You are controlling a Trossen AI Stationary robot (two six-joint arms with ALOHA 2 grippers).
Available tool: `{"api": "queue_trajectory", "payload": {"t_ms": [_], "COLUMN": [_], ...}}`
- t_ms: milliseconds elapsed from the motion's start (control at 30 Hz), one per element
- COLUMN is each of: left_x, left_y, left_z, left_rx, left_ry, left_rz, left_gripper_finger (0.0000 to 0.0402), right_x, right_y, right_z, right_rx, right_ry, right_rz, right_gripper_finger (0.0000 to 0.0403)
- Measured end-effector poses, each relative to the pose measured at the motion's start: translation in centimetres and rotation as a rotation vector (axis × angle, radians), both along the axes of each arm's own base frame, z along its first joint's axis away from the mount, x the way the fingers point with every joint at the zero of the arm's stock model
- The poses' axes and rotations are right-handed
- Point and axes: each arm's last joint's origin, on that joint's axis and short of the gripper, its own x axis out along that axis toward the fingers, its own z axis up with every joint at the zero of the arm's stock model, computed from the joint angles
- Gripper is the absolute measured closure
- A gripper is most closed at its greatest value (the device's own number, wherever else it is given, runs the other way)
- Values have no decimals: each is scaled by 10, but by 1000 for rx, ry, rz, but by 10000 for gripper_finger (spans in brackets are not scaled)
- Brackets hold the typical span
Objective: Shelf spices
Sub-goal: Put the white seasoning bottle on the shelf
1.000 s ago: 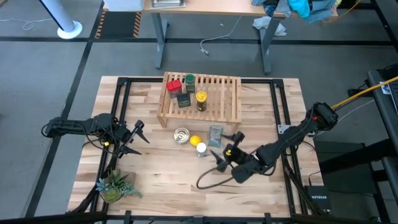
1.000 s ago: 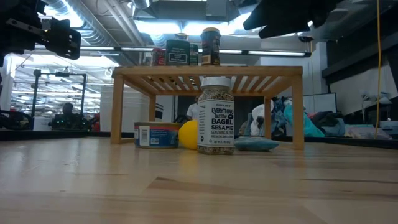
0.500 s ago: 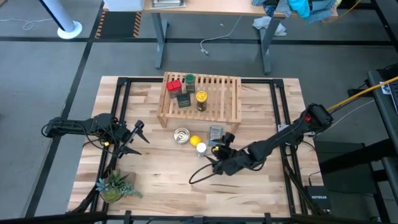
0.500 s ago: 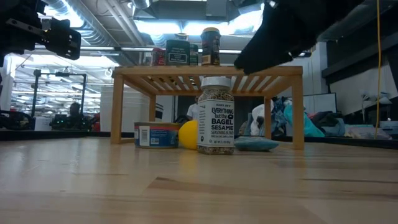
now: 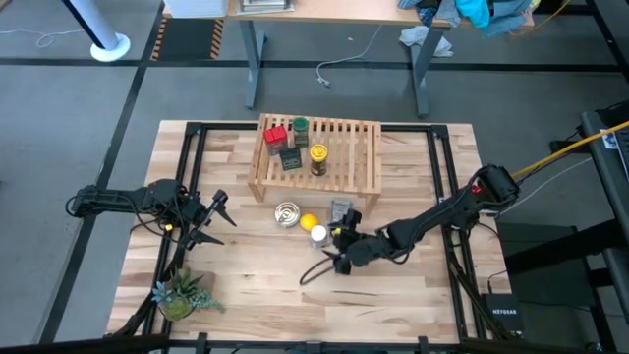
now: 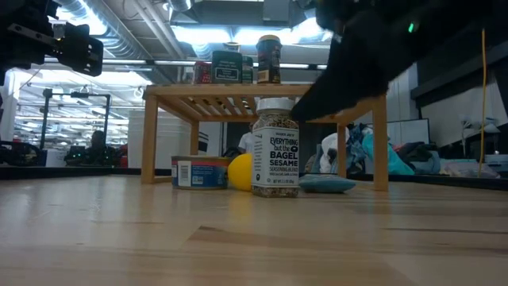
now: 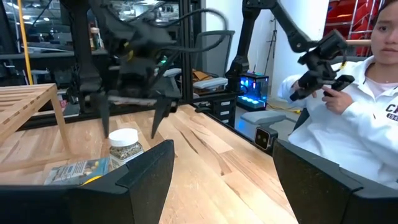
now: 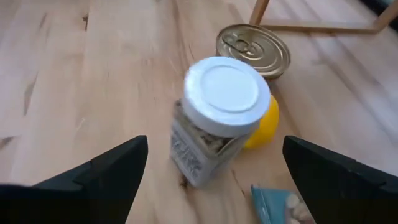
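The white-lidded jar [image 8: 221,112] stands upright on the table [image 5: 246,285], in front of the light-wood shelf [image 5: 344,167]. My right gripper [image 8: 214,152] is open, just to the jar's right and a little above it [image 5: 339,248], touching nothing. On the shelf top stand the red tin [image 5: 274,136], the green-lidded jar [image 5: 299,128], the dark grey tin [image 5: 290,158] and the yellow-lidded jar [image 5: 317,157]. My left gripper [image 5: 218,218] waits open near the table's left side.
A silver round tin [image 5: 287,213], a yellow lemon [image 5: 308,222] and a flat blue packet [image 5: 340,209] lie close behind the white-lidded jar. A small potted plant [image 5: 180,295] sits at the near left corner. A person [image 7: 367,112] sits beyond the table's near side.
My right gripper has moved toward the table's left and down, closing in on the white-lidded jar from its right. Its fingers have stayed open. The jar and the other things have not moved.
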Motion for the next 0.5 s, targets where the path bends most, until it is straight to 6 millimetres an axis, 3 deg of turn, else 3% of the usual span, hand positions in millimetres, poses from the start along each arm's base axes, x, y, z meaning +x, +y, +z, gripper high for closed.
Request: {"api": "queue_trajectory", "payload": {"t_ms": [300,500], "left_x": [0,0], "left_y": [0,0], "left_z": [0,0], "left_rx": [0,0], "left_ry": [-2,-3], "left_rz": [0,0], "left_gripper_finger": [135,135], "right_x": [-5,1], "right_y": [-39,-53], "right_z": [-25,-40], "right_rx": [76,133], "right_ry": [-135,-186], "right_rz": [106,209], "right_gripper_finger": [24,24]}}
